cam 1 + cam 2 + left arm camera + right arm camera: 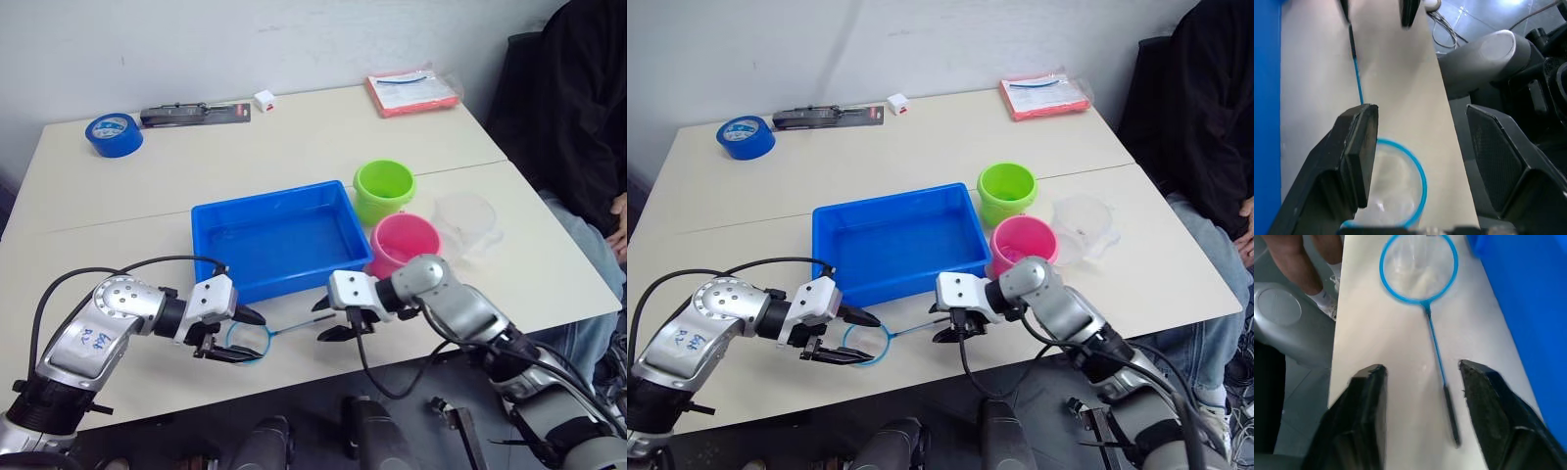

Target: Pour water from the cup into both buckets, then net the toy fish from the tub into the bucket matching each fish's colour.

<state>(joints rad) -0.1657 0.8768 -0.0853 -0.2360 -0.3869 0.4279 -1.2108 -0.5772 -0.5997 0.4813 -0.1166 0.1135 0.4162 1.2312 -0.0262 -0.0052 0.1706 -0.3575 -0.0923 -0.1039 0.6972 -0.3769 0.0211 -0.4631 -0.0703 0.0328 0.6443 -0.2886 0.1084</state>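
The net (257, 338) lies flat on the desk (294, 137) just in front of the tub (279, 238), its long axis running between the hands: hoop under the left hand (233, 336), handle tip between the fingers of the right hand (335, 319), both spread apart.

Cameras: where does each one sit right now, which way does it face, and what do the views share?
Head stereo pair: looks forward and down over the table at the tub, with both arms in view.
Left wrist: looks along the open left end effector over the net hoop.
Right wrist: looks along the open right end effector astride the net's handle.
Shared: the net and the tub.
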